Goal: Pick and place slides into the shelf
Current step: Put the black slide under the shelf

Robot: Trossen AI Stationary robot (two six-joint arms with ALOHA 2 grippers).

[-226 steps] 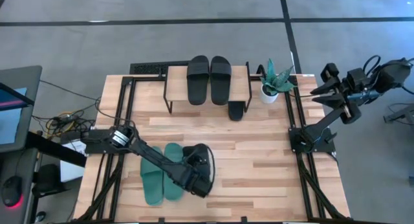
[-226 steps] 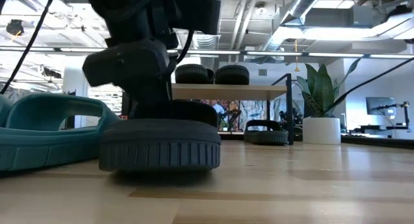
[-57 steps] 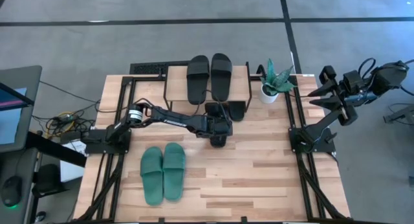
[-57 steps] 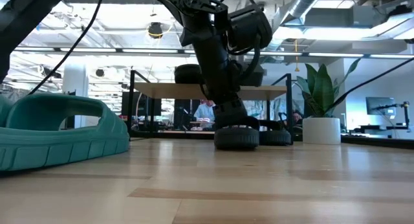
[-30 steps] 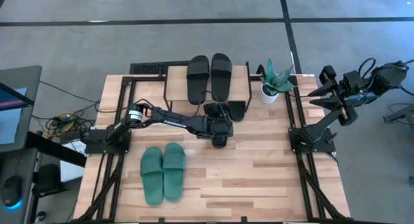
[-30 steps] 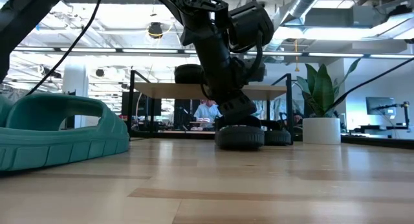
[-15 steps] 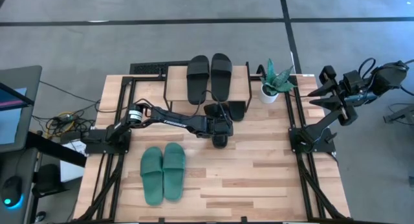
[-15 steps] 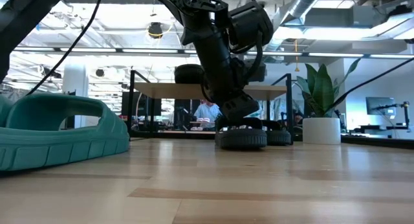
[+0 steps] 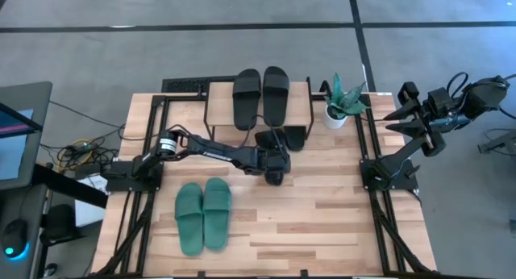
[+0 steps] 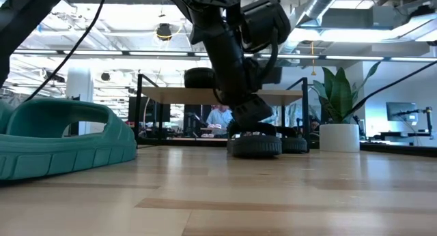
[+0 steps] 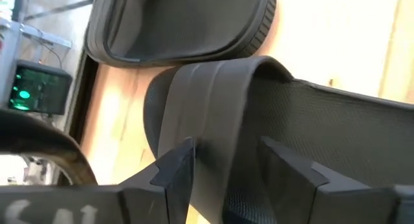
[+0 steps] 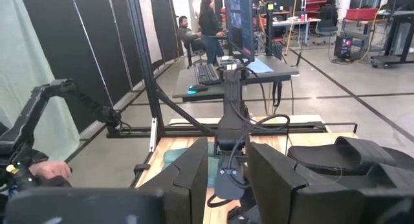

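My left gripper (image 9: 274, 160) reaches to the front of the shelf (image 9: 301, 103) and is part open at a black slide (image 10: 255, 145) that lies flat on the table. A second black slide (image 9: 295, 138) lies just beyond it, half under the shelf, also seen as the other black slide (image 11: 181, 23). A black pair (image 9: 260, 96) rests sole-down on the shelf's plank top. The green pair (image 9: 203, 215) lies side by side near the table's front left. My right gripper (image 12: 228, 159) hangs open and idle off the table's right side. My left gripper (image 11: 226, 149) has the black slide's wide strap (image 11: 213, 120) between its two fingers, which stand apart. It comes slanting down from the table's left. The slide's sole rests flat on the table, beside the other black slide.
A potted plant (image 9: 343, 102) stands at the shelf's right end. The shelf's thin black legs (image 10: 140, 110) frame the space under the plank. Bare wood lies across the table's middle and right. People sit at desks in the room behind.
My left gripper has moved one black slide from beside the green pair toward the shelf, closer to the black slide under the shelf. The slide has stayed flat on the wood.
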